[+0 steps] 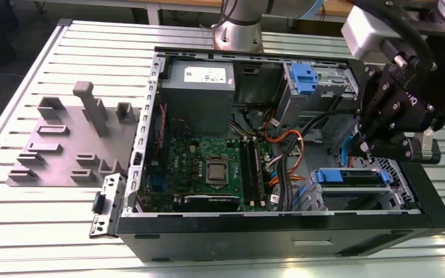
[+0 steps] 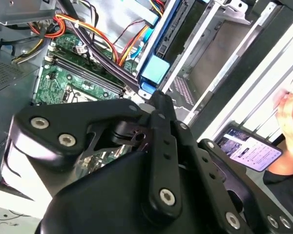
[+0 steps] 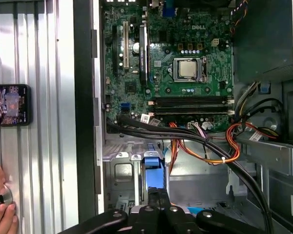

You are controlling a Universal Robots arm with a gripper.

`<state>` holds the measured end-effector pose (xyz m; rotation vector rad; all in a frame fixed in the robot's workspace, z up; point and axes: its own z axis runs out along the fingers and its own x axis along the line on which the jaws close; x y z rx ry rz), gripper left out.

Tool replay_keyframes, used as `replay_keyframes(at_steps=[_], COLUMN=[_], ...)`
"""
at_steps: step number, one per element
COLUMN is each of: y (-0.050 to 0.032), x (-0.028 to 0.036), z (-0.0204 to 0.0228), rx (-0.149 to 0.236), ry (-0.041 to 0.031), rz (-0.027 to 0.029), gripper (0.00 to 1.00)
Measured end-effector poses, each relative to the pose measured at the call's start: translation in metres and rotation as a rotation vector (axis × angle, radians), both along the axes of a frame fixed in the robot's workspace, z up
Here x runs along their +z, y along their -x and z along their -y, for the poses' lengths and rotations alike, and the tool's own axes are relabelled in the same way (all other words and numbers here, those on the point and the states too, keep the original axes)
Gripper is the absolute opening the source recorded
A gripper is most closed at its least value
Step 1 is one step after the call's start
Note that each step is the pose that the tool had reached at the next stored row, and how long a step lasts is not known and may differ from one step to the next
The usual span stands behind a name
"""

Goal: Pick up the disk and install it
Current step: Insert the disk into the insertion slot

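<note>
Disk in computer case drive bay.

A white sticker on the grey power-supply box carries print too fine to read. The motherboard bears small white lettering, and the arm's black wrist housing has white letters cut off at an angle. The phone on the surface shows a lit screen with no legible words.
</note>
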<state>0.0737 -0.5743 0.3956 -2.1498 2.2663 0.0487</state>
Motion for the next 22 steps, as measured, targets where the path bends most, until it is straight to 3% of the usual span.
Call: replay_keyframes(at_steps=[16, 22], y=[-0.0024, -0.0028], x=[-0.0298, -0.0352], z=[-0.0002, -0.0006], rx=[0.0, 0.0], ry=[-0.0002, -0.0002], rz=[0.0, 0.0], gripper=[0.11, 0.11])
